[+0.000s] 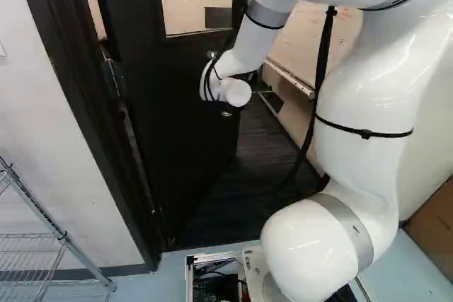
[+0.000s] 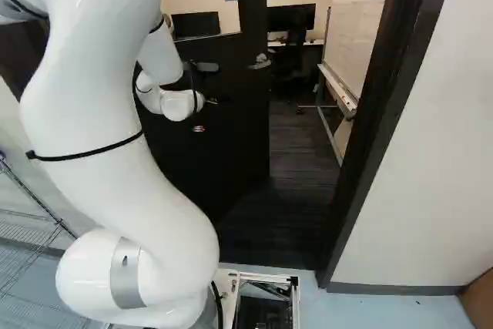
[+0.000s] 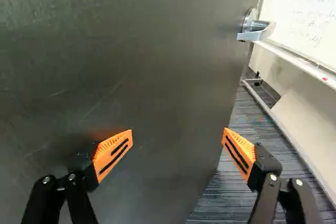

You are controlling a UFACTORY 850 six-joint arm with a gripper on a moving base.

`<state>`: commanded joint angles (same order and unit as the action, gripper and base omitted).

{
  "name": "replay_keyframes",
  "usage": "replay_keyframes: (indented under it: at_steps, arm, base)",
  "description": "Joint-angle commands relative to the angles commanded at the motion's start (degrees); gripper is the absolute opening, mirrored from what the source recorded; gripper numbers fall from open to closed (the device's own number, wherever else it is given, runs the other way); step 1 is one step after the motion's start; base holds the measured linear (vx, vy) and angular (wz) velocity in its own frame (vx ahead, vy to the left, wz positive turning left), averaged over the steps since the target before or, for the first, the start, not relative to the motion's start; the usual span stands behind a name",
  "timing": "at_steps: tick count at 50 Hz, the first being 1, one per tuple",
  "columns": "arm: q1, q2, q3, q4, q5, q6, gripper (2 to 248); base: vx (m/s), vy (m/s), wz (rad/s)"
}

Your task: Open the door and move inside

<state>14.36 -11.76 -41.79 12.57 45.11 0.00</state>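
Note:
My gripper (image 2: 202,119) is mostly hidden behind the white wrist in the right base view, close to the dark door (image 2: 239,152). In the wrist view the gripper (image 3: 177,134) stands open, its orange fingers wide apart with nothing gripped. One finger is over the door's face (image 3: 142,61); the other overlaps the door's free edge and the floor beyond. Contact with the door cannot be told. The silver lever handle (image 3: 254,30) is ahead of the gripper, off to the free-edge side. The door stands partly open, swung into the far room, with a gap beside it.
The dark door frame (image 2: 385,113) borders the gap, and its other post (image 1: 92,125) is on the hinge side. Through the doorway are dark striped carpet (image 2: 296,190), a whiteboard stand (image 2: 339,86) and a desk with monitors. A wire rack (image 1: 35,245) stands beside the wall.

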Motion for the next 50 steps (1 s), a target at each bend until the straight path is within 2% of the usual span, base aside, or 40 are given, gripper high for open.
replay_keyframes:
  at_steps: [50]
  arm:
    - [5.00,-7.28,-8.49,-0.63,0.00,0.00,247]
  base:
    - [0.000,0.000,0.000]
